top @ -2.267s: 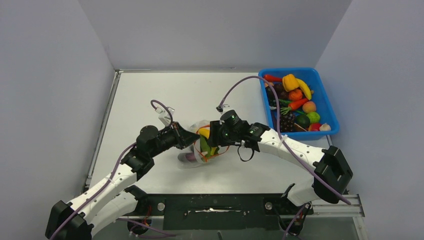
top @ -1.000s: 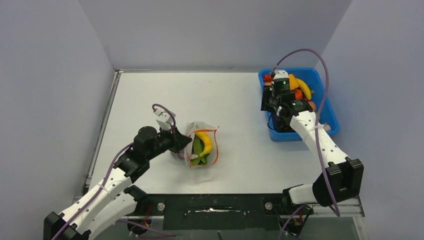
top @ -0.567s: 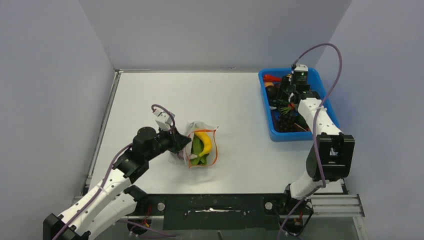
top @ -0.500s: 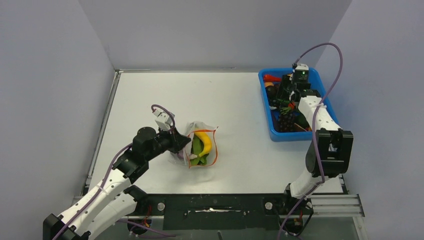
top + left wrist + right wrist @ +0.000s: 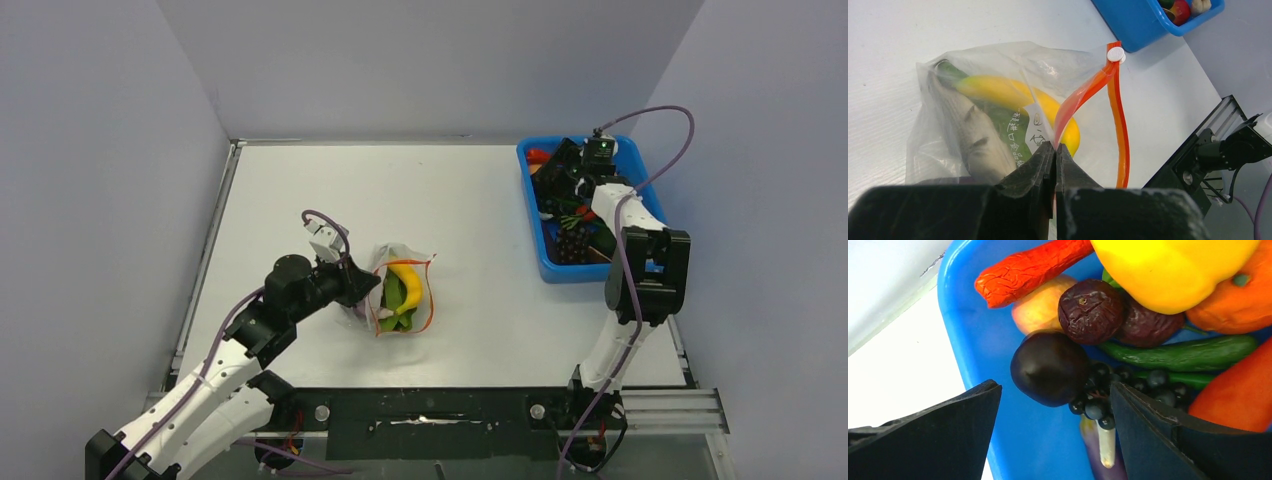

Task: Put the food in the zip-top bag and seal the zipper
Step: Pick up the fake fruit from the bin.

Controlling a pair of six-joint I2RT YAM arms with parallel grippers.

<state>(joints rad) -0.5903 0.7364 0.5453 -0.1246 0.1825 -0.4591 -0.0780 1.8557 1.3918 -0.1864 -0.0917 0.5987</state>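
Zip-top bag (image 5: 998, 57) stands upright on the white table (image 5: 330, 190), a little left of the middle and toward the near edge. It is well apart from the blue bin (image 5: 968, 340), which stands at the far right corner.

The bin holds more food: a yellow bell pepper (image 5: 1168, 270), an orange (image 5: 1235, 307), a green cucumber (image 5: 1178, 352), a wrinkled red chilli (image 5: 1033, 267), a dark purple round fruit (image 5: 1050, 367) and a bunch of black grapes (image 5: 1108, 390). The right gripper (image 5: 1055, 390) hangs over this bin with its fingers spread wide. The dark fruit is below and between them, and nothing is held.

Inside the bag a yellow banana (image 5: 998, 90) and a green leafy vegetable lie side by side. The mouth of the bag is open: the two halves of the orange-red zipper (image 5: 1118, 115) stand apart and meet at a small white slider (image 5: 1115, 54) at the end toward the bin. The left gripper (image 5: 1054, 145) is closed tightly on the nearer half of the zipper, with its fingertips pressed together on the strip.
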